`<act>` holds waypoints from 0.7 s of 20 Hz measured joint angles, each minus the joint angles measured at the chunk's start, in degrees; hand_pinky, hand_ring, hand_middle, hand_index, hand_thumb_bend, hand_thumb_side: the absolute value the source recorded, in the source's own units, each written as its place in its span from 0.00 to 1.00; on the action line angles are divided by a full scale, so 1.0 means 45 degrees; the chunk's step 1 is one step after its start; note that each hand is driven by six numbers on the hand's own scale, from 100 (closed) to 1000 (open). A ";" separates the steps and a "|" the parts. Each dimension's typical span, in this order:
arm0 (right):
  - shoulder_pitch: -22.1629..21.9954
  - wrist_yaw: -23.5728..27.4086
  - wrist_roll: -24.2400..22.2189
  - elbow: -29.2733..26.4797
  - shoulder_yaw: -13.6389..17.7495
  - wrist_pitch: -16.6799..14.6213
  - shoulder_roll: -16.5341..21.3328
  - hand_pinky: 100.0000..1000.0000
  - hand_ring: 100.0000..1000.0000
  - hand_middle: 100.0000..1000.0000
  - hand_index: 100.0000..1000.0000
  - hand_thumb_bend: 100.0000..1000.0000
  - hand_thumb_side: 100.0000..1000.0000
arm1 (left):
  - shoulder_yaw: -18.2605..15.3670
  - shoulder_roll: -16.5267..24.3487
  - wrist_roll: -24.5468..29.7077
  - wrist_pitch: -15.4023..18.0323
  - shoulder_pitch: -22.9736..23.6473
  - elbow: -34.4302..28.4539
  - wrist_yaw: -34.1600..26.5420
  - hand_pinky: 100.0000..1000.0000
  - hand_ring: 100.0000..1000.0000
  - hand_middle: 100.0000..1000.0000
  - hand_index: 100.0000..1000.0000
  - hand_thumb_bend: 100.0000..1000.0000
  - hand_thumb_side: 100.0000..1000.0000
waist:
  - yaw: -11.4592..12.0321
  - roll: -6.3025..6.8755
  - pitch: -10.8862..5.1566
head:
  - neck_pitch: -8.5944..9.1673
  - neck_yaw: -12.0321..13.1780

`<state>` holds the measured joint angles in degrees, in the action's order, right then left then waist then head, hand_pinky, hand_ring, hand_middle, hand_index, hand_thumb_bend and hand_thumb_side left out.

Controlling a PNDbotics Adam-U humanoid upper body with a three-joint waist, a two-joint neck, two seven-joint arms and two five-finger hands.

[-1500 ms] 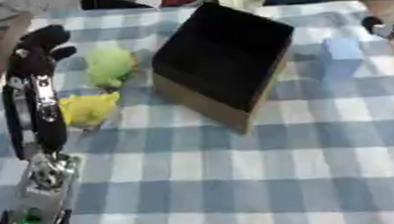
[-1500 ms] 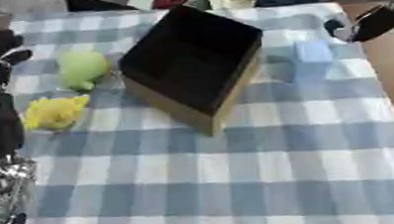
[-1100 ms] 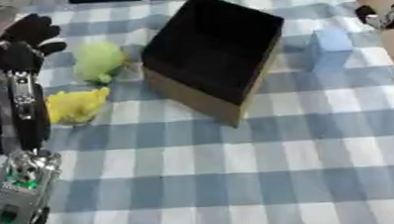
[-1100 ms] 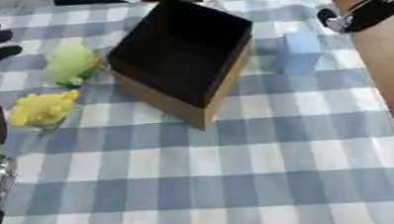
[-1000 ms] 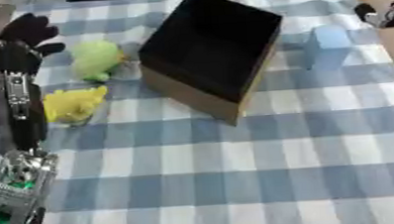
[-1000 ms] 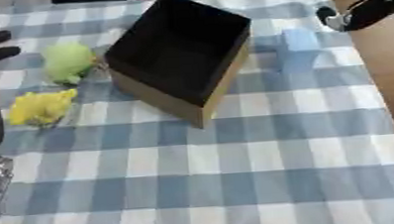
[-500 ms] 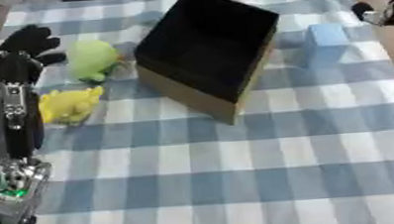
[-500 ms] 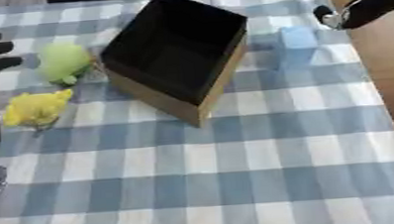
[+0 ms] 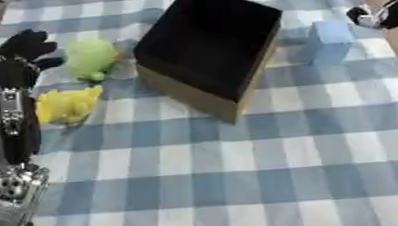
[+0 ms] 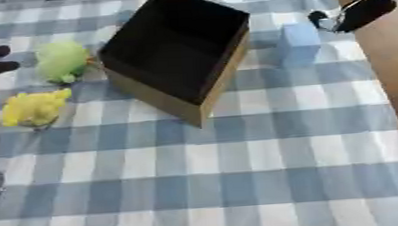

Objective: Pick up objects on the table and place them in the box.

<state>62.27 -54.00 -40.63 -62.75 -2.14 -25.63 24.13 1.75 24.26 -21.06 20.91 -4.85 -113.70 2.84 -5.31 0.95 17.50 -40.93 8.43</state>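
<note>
Nearest, along the left edge, the left arm rises over the blue checked tablecloth (image 9: pixel 241 172), and the left hand (image 9: pixel 21 52) hangs just left of the toys, fingers relaxed and spread, holding nothing. The yellow soft toy (image 9: pixel 65 105) lies just right of the arm; beyond it the green soft toy (image 9: pixel 91 58) lies beside the box's left wall. The open box (image 9: pixel 205 49) stands mid-table, seemingly empty. Far right, the pale blue block (image 10: pixel 299 42) stands near the right hand (image 10: pixel 360 11); that hand is open. No object is boxed yet; the step looks like reaching. Next, the right hand likely must reach and close around the pale blue block.
</note>
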 measured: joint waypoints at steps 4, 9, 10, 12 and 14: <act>0.0137 -0.0300 0.0081 0.0417 -0.0110 -0.0081 -0.0002 0.96 1.00 0.97 1.00 0.21 0.36 | 0.0047 0.0001 -0.0050 0.0037 0.0066 0.0000 0.0101 0.67 0.74 0.71 0.82 0.05 0.88 | 0.0040 0.0023 0.0061 | 0.0055 -0.0028; 0.0330 -0.0776 0.0219 0.0853 -0.0166 -0.0219 -0.0011 0.96 1.00 0.98 1.00 0.36 0.54 | 0.0109 0.0001 -0.0054 0.0041 0.0077 0.0000 0.0164 0.67 0.74 0.71 0.81 0.05 0.88 | 0.0066 0.0036 0.0089 | 0.0292 -0.0013; 0.0394 -0.0899 0.0250 0.0935 -0.0166 -0.0251 -0.0018 0.96 1.00 0.98 1.00 0.38 0.56 | 0.0109 0.0001 -0.0054 0.0041 0.0078 0.0000 0.0166 0.67 0.74 0.71 0.81 0.05 0.88 | 0.0073 0.0035 0.0089 | 0.0382 0.0011; 0.0514 -0.1151 0.0333 0.1093 -0.0178 -0.0333 -0.0033 0.96 1.00 0.99 1.00 0.42 0.60 | 0.0109 0.0001 -0.0054 0.0041 0.0078 0.0000 0.0170 0.67 0.74 0.71 0.81 0.05 0.88 | 0.0085 0.0034 0.0089 | 0.0526 0.0072; 0.0622 -0.1378 0.0421 0.1235 -0.0226 -0.0422 -0.0049 0.96 1.00 0.99 1.00 0.42 0.62 | 0.0109 0.0001 -0.0054 0.0041 0.0078 0.0000 0.0175 0.67 0.74 0.71 0.81 0.04 0.88 | 0.0094 0.0034 0.0089 | 0.0644 0.0137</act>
<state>65.07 -60.20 -38.74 -57.19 -3.16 -27.53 23.91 2.24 24.27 -21.30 21.09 -4.50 -113.70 3.63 -4.88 1.11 17.90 -38.03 9.05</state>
